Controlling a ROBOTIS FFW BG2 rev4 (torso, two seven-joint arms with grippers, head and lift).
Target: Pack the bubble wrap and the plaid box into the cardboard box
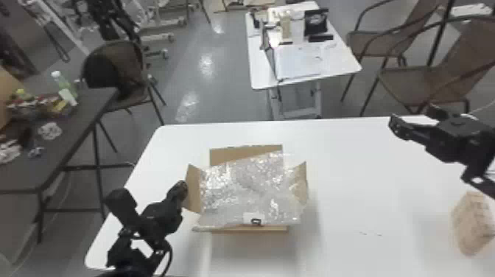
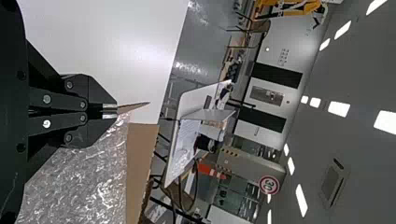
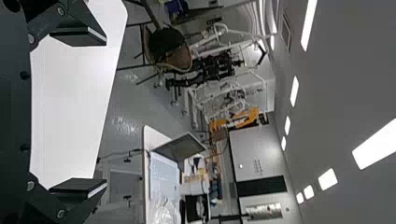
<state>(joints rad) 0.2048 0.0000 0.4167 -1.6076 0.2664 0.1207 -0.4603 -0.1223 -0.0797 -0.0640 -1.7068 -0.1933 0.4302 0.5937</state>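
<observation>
so, left gripper (image 1: 182, 187) pinches the cardboard box flap (image 1: 193, 194), right gripper (image 1: 414, 119) spread above the table (image 1: 350, 154)

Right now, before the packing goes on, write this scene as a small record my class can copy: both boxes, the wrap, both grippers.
cardboard box: on the white table, flaps open
bubble wrap: spread over the box's opening
plaid box: outside the cardboard box, at the table's right
left gripper: fingers together, at the left flap
right gripper: fingers apart, empty
</observation>
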